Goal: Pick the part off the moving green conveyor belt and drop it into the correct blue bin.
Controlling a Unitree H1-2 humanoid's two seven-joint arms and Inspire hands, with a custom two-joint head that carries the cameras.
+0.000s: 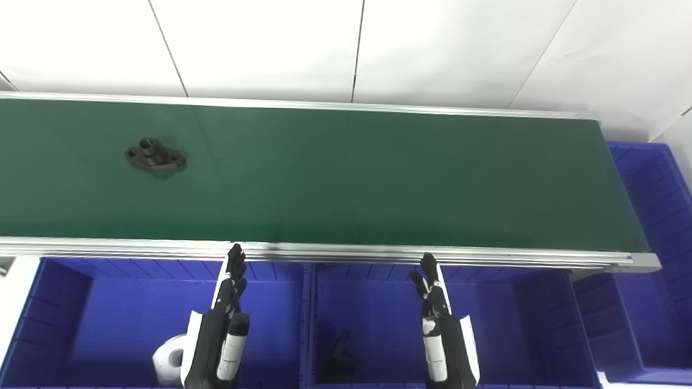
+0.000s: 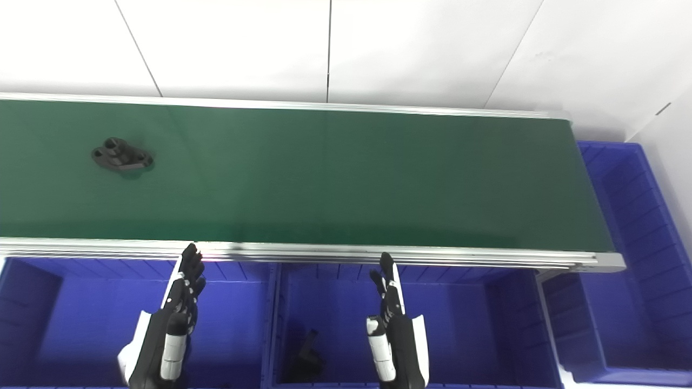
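A black flanged part (image 1: 155,155) with a raised round boss and bolt holes lies flat on the green conveyor belt (image 1: 378,178), far toward the belt's left end and nearer its far edge, well apart from both hands. The belt runs across the view inside an aluminium frame (image 1: 378,254), against a white panelled wall (image 1: 346,48).

Below the near rail, the left hand (image 1: 224,319) hangs over the left blue bin (image 1: 59,319), its fingers (image 1: 235,259) straight, together and pointing up at the rail; it is unclenched and holds nothing. The right hand (image 1: 440,324) is posed the same way over the middle blue bin (image 1: 540,324), fingers extended, empty. Both fingertips reach just short of the frame, neither over the belt.

A white, rounded object (image 1: 168,361) sits low in the left bin beside the left wrist; its form is partly hidden. A small dark part (image 1: 339,351) rests on the floor of the middle bin, too shadowed to identify. A 3rd blue bin (image 1: 654,216) stands past the belt's right end, its ribbed wall showing.

No brand, label or writing can be read on the belt, the bins or the hands.
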